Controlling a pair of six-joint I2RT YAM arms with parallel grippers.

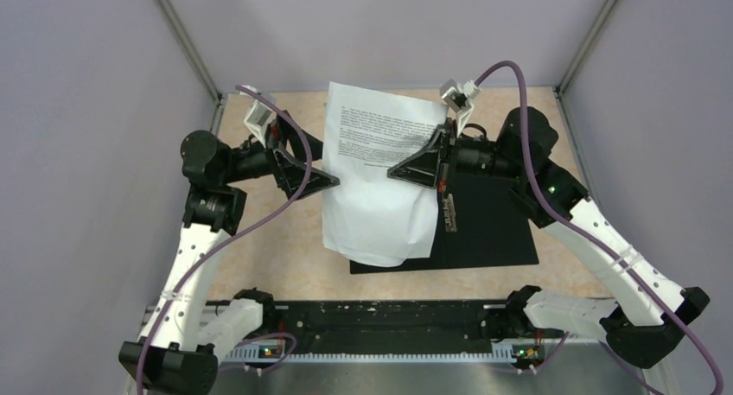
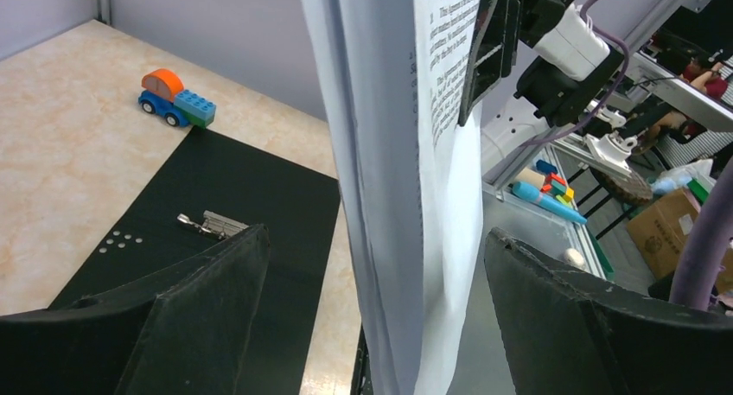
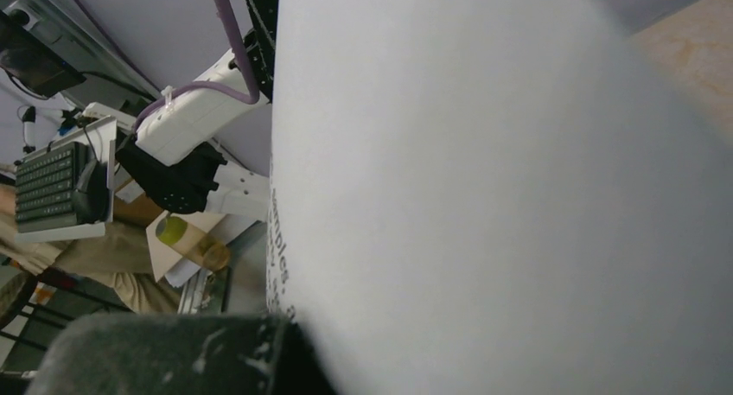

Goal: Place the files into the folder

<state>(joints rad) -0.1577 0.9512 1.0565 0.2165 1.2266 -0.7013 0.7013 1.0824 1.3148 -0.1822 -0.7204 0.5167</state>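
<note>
Where the files (image 1: 373, 212) were: off the table (image 1: 285, 248), hanging upright as one floppy white bunch over the left part of the open folder (image 1: 488, 231); black print ran across the upper part; the lower part was blank and bowed; the sheets could not be counted
Right tool (image 1: 399, 169): closed on the files at their right edge, about halfway down the bunch; in the right wrist view white paper filled more than half the picture, with one dark finger (image 3: 164, 352) at the bottom
Left tool (image 2: 376, 321): open, jaws spread wide; its two fingers (image 2: 207, 326) stood on either side of the bunch's left edge; in the left wrist view neither finger touched the paper
Folder: lay flat and open on the table, black inside facing up; a metal clip (image 2: 210, 225) sat along the middle fold; whether the files' lower edge touched it could not be told
Toy car (image 2: 175, 98): orange and blue; stood on the table just beside the folder's far corner, well apart from both tools
</note>
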